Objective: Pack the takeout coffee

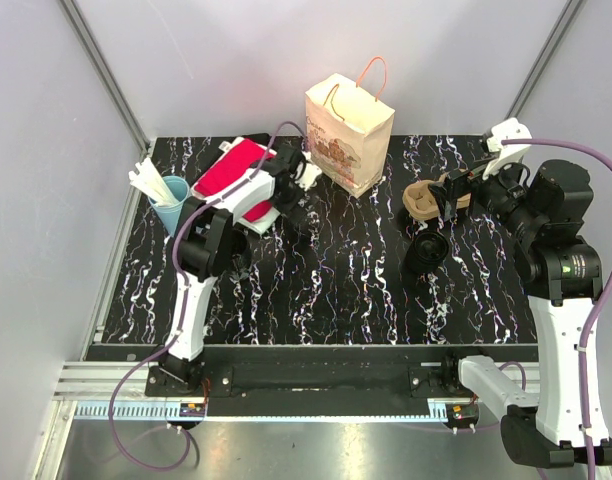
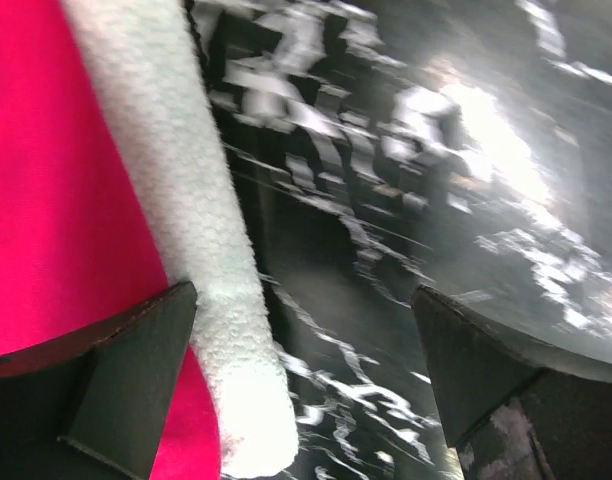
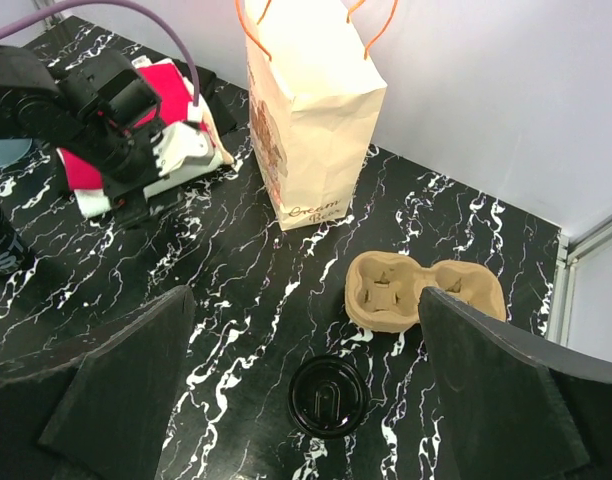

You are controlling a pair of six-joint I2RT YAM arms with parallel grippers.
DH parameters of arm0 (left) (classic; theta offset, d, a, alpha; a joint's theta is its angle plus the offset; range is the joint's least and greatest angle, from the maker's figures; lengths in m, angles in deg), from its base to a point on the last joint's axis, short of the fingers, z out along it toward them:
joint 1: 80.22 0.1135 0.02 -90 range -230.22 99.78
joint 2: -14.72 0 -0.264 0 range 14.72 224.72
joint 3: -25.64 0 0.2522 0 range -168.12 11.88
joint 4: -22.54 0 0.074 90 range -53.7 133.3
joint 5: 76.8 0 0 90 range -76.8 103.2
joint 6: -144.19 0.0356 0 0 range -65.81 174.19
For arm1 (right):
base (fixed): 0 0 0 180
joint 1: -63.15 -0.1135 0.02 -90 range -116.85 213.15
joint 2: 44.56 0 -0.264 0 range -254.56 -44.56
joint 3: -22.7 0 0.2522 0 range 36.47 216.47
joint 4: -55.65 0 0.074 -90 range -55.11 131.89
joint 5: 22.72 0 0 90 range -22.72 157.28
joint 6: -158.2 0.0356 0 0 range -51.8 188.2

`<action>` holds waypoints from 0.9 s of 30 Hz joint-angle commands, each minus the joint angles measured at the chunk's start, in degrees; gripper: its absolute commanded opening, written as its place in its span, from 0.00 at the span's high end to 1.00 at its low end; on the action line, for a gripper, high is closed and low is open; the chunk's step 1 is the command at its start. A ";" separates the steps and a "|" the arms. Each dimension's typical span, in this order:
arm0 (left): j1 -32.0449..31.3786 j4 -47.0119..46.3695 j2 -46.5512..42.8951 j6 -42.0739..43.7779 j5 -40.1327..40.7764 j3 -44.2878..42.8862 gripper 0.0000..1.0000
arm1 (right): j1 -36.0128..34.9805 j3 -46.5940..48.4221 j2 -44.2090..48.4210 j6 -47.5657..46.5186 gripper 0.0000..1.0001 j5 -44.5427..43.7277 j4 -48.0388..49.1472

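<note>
A coffee cup with a black lid (image 1: 427,252) stands on the black marbled table and shows below the right wrist camera (image 3: 328,396). A brown pulp two-cup carrier (image 1: 426,198) lies just beyond it and is empty (image 3: 423,290). The paper bag with orange handles (image 1: 348,130) stands open at the back (image 3: 311,110). My right gripper (image 1: 449,197) is open and empty, high above the cup and carrier (image 3: 306,390). My left gripper (image 1: 294,200) is open and empty, low beside a red and white cloth pack (image 2: 106,200), whose white edge lies by the left finger.
A blue cup with white stirrers (image 1: 166,200) stands at the far left. The red and white pack (image 1: 241,175) lies left of the bag. Grey walls close the table's sides and back.
</note>
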 commanded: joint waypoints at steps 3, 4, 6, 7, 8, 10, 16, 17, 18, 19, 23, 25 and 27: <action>4.37 1.80 4.59 -0.29 4.50 -10.97 0.01 | -0.07 0.04 0.56 1.47 0.00 1.20 2.52; 5.16 2.07 5.82 -0.20 4.94 -11.94 0.01 | -0.07 0.04 0.56 1.56 0.00 1.28 2.52; 5.95 2.60 6.97 -0.20 5.64 -14.49 0.01 | 0.01 0.04 0.65 1.56 0.00 1.28 2.52; 6.83 2.86 8.28 -0.20 6.08 -15.45 0.01 | -0.07 -0.05 0.56 1.56 0.00 1.28 2.52; 7.27 3.04 8.99 -0.29 6.43 -17.12 0.01 | -0.07 -0.05 0.65 1.56 0.00 1.28 2.52; 8.50 3.21 10.74 -0.47 7.49 -18.97 0.01 | 0.01 -0.13 0.47 1.38 0.00 1.37 2.61; 11.40 3.30 14.88 -1.17 10.83 -26.44 0.01 | -0.07 0.04 -0.05 2.08 0.00 1.90 3.05; 11.67 3.21 15.32 -1.17 11.27 -28.19 0.01 | -0.07 0.04 -0.23 2.17 0.00 1.99 3.05; 11.93 3.21 15.76 -1.34 11.88 -28.90 0.01 | 0.01 0.04 -0.14 2.26 0.00 1.90 2.96; 12.37 3.04 16.37 -1.43 13.45 -29.52 0.01 | 0.02 0.04 -0.14 2.35 0.00 1.90 2.96; 14.22 2.07 16.56 -3.27 16.36 -30.67 0.01 | 0.02 -0.40 0.12 2.35 0.00 1.72 2.87; 15.62 2.07 16.12 -4.24 17.59 -30.58 0.01 | 0.01 -0.66 0.21 2.35 0.00 1.72 2.87; 16.50 2.59 15.16 -5.30 18.12 -29.44 0.01 | 0.01 -0.66 0.03 2.44 0.00 2.08 2.87</action>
